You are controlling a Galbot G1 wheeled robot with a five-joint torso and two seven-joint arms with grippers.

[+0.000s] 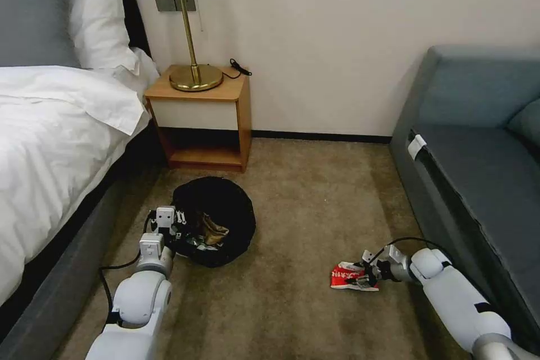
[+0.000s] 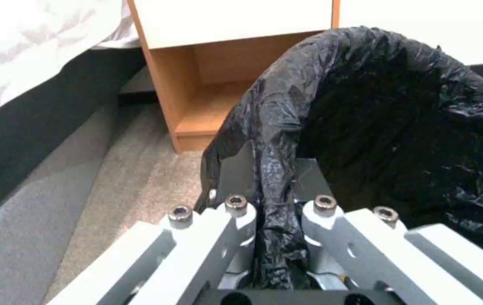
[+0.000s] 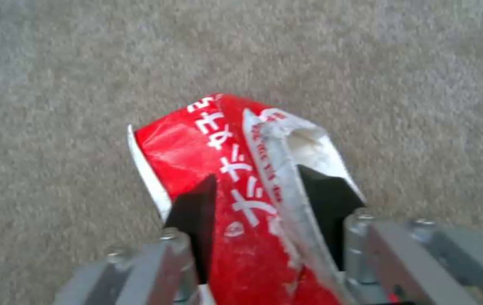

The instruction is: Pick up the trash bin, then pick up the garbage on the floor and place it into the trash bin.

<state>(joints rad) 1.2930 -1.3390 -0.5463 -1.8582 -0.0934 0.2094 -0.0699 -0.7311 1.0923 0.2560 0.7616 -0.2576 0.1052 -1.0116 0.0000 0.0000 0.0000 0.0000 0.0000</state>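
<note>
Fingers [image 3: 196, 207] of the right claw [image 1: 367, 277] are closing on the red-white crumpled packet [image 1: 349, 277], low over the carpet [image 1: 304, 202], probably so it can be carried across. The left claw [image 2: 269, 186] pinches the bag-covered rim of the trash bin [image 1: 216, 225], which hangs above the floor near the bed [image 1: 56, 140] (some litter already lies inside), held for an easy drop. Beyond stand a nightstand [image 1: 202, 118] with a lamp [image 1: 185, 17], and a grey sofa [image 1: 478, 140].
</note>
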